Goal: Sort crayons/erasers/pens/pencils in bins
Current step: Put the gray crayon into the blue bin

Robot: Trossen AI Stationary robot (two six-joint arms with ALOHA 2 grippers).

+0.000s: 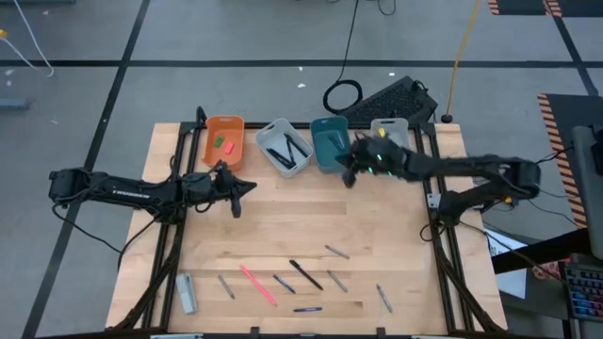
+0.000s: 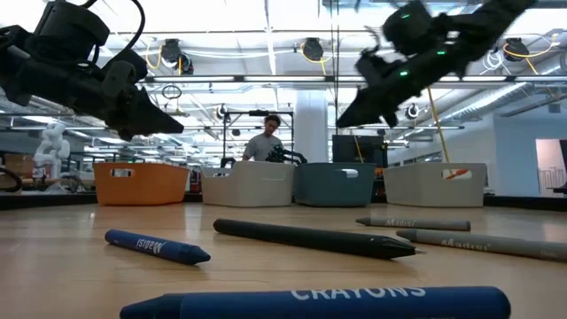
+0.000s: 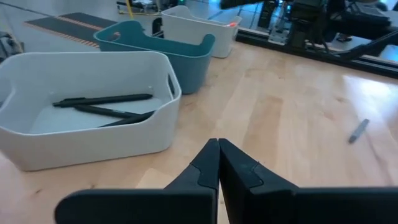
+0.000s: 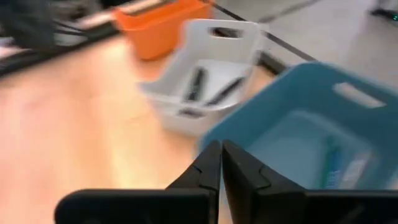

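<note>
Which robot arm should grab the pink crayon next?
Probably left. The pink crayon lies toward the left side of the table, nearer the shut, empty left tool; the right tool hovers by the teal bin.

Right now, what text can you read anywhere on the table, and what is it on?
"CRAYONS": on the nearest blue crayon, low view.
White print on the smaller blue crayon: upside down, not readable.
Dark print on the two grey crayons: too blurred to be sure.
Handle openings in the orange bin and the right-hand pale bin: no text.
</note>
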